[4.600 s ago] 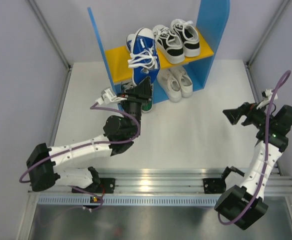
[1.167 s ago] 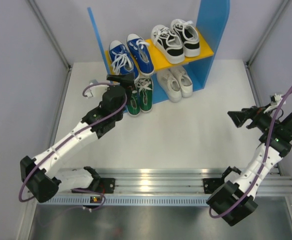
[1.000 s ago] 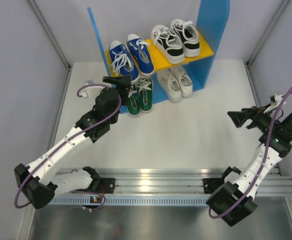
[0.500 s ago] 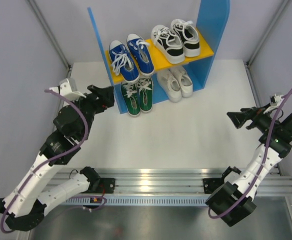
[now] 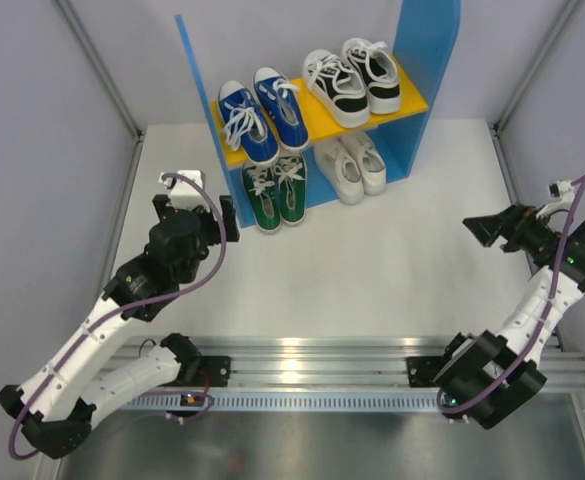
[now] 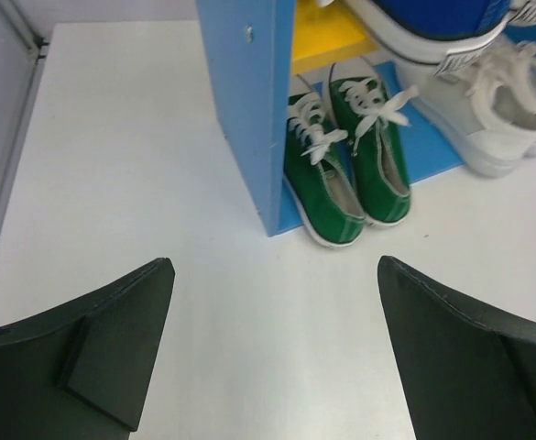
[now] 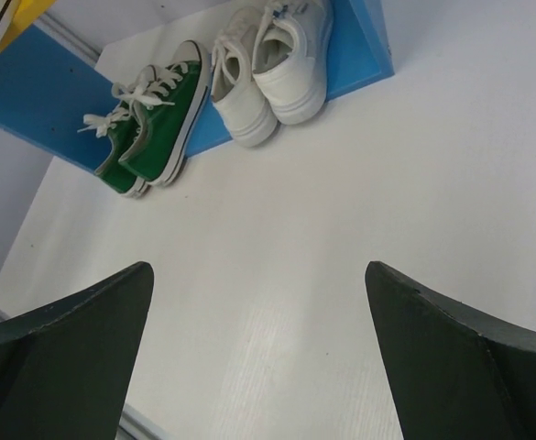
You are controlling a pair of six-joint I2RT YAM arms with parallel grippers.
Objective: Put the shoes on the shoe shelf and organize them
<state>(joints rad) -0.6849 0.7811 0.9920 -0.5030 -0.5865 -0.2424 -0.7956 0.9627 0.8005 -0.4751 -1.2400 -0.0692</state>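
Grippers both spread wide, empty: left gripper (image 6: 274,266) just left-front of the shoe shelf (image 5: 427,60), right gripper (image 7: 257,270) well off to its right. Upper level: blue shoes (image 5: 262,115) beside black-and-white pair (image 5: 352,75). Underneath: green shoes (image 5: 277,190), white shoes (image 5: 352,165).

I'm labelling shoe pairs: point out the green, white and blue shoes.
green shoes (image 6: 321,183): left wrist view, left-hand shoe's upper.
white shoes (image 7: 290,90): right wrist view, right-hand shoe's heel.
blue shoes (image 5: 244,122): top external view, left-hand shoe's laces.
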